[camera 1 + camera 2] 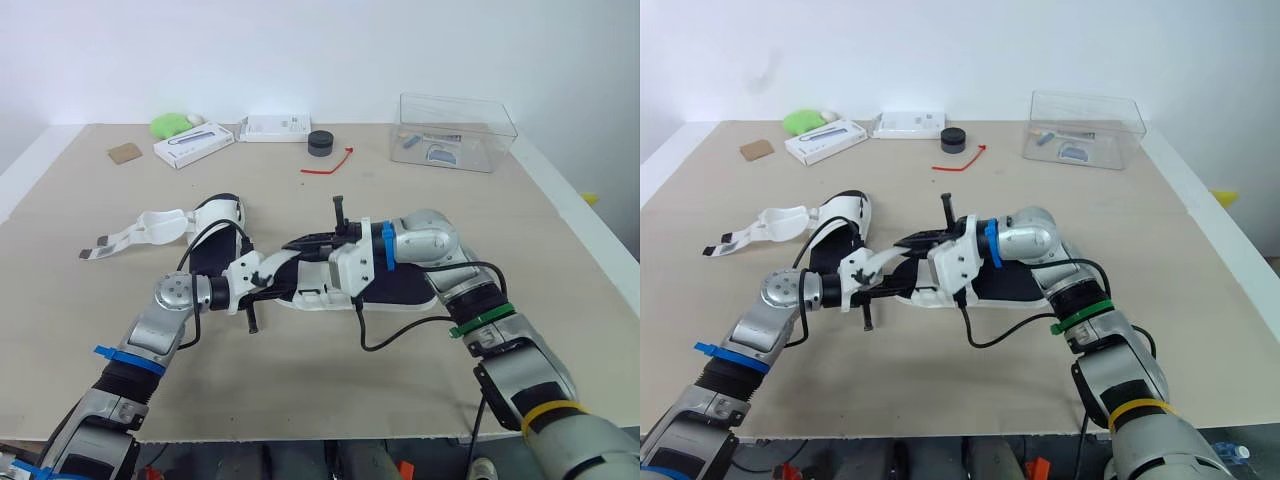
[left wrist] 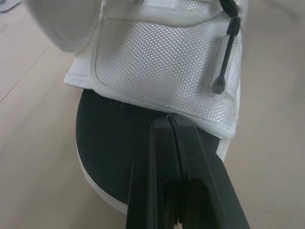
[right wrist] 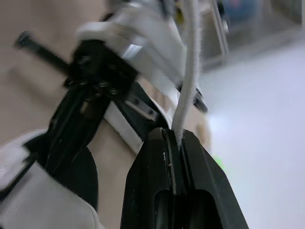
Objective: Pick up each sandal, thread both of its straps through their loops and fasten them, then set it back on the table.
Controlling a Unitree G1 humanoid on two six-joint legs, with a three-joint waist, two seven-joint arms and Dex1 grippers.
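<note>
A sandal (image 1: 405, 287) with a black footbed and white mesh straps lies at the middle of the table (image 1: 300, 380), between my two grippers. My right gripper (image 1: 300, 244) is shut on a thin white strap (image 3: 187, 71) that rises from between its fingertips. My left gripper (image 1: 292, 278) comes from the left, with its fingers (image 2: 162, 143) pressed together over the black footbed (image 2: 109, 138). Their tips touch the hem of the white mesh upper (image 2: 162, 62). A second sandal (image 1: 218, 214) lies to the left, its white straps (image 1: 135, 234) spread open on the table.
At the back stand a clear plastic box (image 1: 457, 132), a black round puck (image 1: 320, 143), a red tie (image 1: 330, 165), two white boxes (image 1: 194, 144) (image 1: 275, 128), a green object (image 1: 170, 125) and a brown card (image 1: 125, 152). Cables loop from both wrists.
</note>
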